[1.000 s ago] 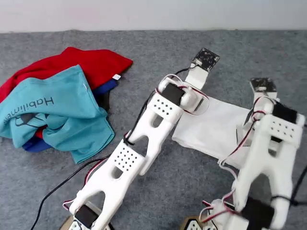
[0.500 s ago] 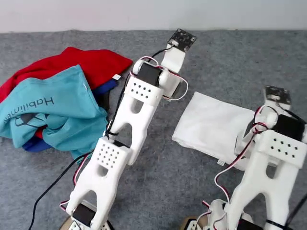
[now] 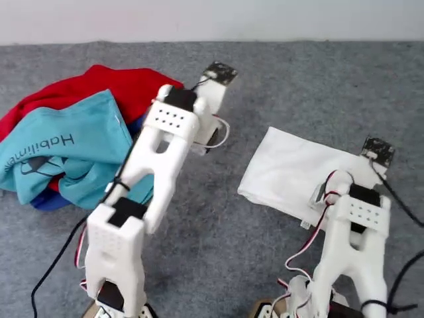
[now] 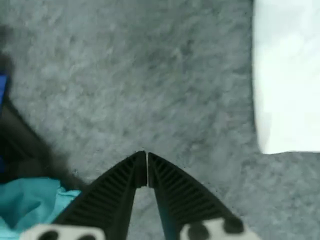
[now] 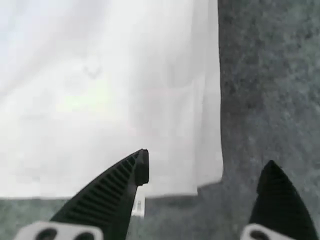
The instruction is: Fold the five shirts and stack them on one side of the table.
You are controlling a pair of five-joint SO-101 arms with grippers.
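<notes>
Risk: the right gripper (image 5: pixel 207 169), jaws spread wide over an edge of the folded white shirt (image 3: pixel 291 173), could snag and unfold it if lowered carelessly. The left gripper (image 4: pixel 146 161), clenched on nothing, hung over bare table (image 4: pixel 150 75) beside the pile (image 3: pixel 79 149). The white shirt lay flat and rectangular on the right arm's side; the pile, teal over red, lay crumpled opposite.

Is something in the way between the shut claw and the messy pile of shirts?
No, nothing visible is. The left gripper is shut over bare grey table cover. The pile of shirts lies just beside it, with the teal shirt close by.
</notes>
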